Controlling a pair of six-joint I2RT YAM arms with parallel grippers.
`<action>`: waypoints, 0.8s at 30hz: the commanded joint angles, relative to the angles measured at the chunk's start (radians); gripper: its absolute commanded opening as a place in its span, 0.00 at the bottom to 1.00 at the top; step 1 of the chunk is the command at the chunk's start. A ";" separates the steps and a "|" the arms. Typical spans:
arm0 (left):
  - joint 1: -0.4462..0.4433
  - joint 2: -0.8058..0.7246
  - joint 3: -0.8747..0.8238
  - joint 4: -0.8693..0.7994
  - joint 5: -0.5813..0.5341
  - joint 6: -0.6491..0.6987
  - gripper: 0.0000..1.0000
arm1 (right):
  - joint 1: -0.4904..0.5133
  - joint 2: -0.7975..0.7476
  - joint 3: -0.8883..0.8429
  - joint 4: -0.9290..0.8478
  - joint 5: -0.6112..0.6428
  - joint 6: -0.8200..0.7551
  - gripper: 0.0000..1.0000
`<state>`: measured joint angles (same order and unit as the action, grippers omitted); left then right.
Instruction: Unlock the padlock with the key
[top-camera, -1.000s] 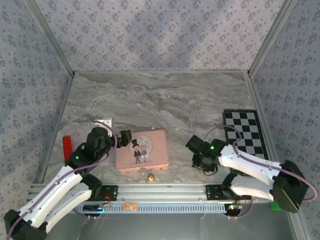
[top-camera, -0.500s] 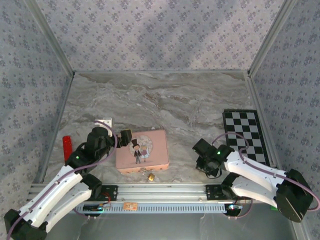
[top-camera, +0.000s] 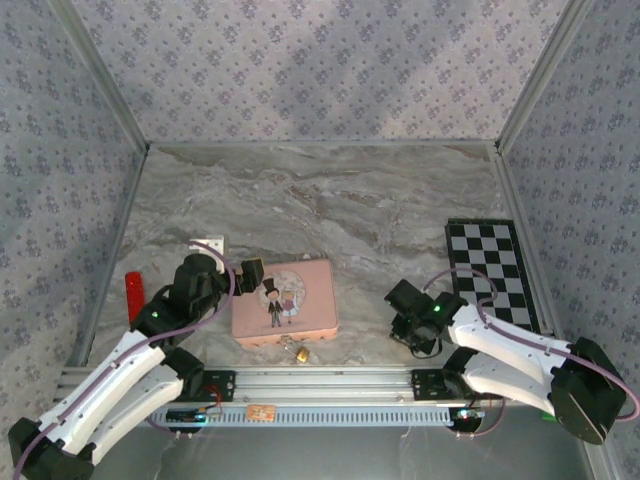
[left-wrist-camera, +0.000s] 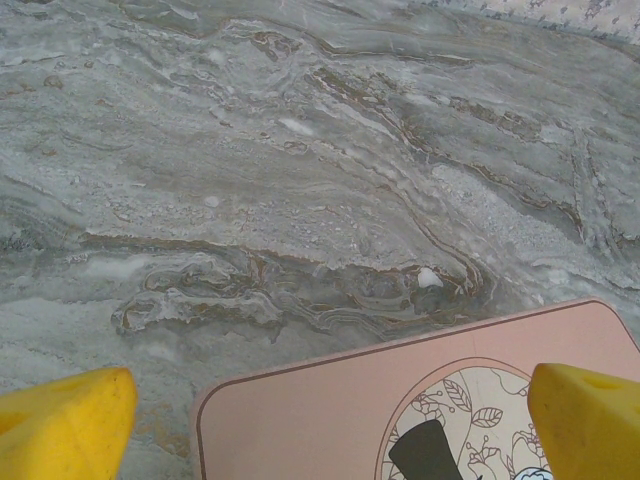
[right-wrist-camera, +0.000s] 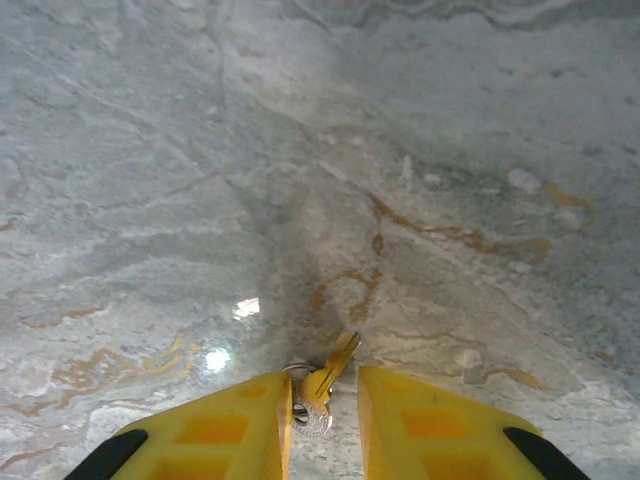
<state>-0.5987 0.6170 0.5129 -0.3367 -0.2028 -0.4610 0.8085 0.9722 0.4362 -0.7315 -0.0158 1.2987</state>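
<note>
Brass padlock (top-camera: 300, 353) sits untouched on the surface (top-camera: 330, 200) by the pink tin's (top-camera: 285, 300) near edge, well apart from the key (right-wrist-camera: 330, 375) between our right tool's (right-wrist-camera: 324, 400) narrowed fingers, gripped or not we cannot tell, while our left tool (left-wrist-camera: 325, 400) gapes empty, so all the unlocking lies ahead.

Count on the counter (top-camera: 330, 210), landmark = pink tin (top-camera: 285, 303), 1 off.
- padlock (top-camera: 300, 352): 1, just beside the tin's near edge.
- key (right-wrist-camera: 328, 375): 1, on a ring.
- red block (top-camera: 133, 295): 1, left of the tin.
- white tag (top-camera: 207, 243): 1, beyond the tin's left corner.
- chequered board (top-camera: 490, 272): 1, well right of the tin.
- left fingers (left-wrist-camera: 60, 415): 2.
- right fingers (right-wrist-camera: 430, 425): 2.
</note>
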 joint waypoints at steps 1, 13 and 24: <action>-0.009 -0.002 0.016 0.021 -0.007 -0.004 1.00 | 0.008 0.002 -0.010 0.007 0.006 0.021 0.25; -0.010 0.000 0.013 0.024 -0.007 -0.005 1.00 | 0.030 0.061 0.046 -0.031 0.045 -0.021 0.15; -0.009 0.001 0.010 0.023 -0.007 -0.005 1.00 | 0.055 0.128 0.114 -0.059 0.085 -0.058 0.13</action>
<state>-0.5987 0.6170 0.5129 -0.3370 -0.2028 -0.4610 0.8581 1.0832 0.5220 -0.7448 0.0345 1.2602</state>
